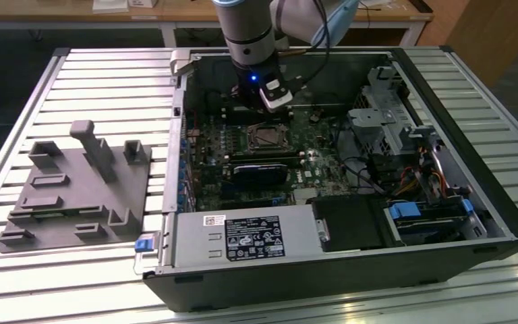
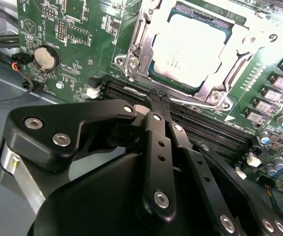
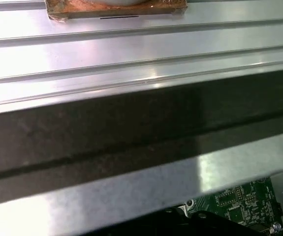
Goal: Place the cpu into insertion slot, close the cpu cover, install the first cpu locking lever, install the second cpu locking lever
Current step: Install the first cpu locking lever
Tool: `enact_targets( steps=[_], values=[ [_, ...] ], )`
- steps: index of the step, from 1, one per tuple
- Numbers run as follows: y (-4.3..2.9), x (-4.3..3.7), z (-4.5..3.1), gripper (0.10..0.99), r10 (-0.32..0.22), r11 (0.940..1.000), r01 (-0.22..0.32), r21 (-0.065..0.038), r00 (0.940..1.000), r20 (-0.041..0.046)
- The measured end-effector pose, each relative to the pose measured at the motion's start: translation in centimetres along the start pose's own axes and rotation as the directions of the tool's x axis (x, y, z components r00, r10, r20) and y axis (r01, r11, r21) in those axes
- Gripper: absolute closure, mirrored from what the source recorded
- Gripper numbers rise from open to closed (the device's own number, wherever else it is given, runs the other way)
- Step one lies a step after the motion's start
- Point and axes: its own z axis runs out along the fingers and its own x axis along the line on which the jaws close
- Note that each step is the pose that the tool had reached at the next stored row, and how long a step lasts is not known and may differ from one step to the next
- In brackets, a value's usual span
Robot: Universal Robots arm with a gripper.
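Cpu: the cpu (image 2: 195,44) is seated in the insertion slot (image 1: 264,137), pale face up.
Cover: the cpu cover (image 2: 142,46) lies down around it, framing the chip.
Lever: a locking lever (image 2: 136,32) runs along the cover's edge; latched or not, I can't tell.
Gripper: the gripper (image 2: 157,101) has its fingers pinched together with nothing held, tips over the memory slots (image 2: 205,128), just beside the socket.
Technique: lever work, I'd judge. Press squarely on the rod with the closed tips, steady, and stay clear of the chip's face.

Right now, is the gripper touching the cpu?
Apart. In the second wrist view the shut gripper ends over the memory slots, and the rim of the cpu cover lies between it and the cpu.
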Motion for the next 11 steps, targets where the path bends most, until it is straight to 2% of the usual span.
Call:
enact_targets(
  steps=[5,11],
  values=[
    [-0.03,0.05,0.18,0.98,0.002,1.0,-0.002,0.009,1.0,0.0087],
    [0.18,0.27,0.18,0.98,0.002,1.0,-0.002,0.008,0.9999,0.0112]
  ],
)
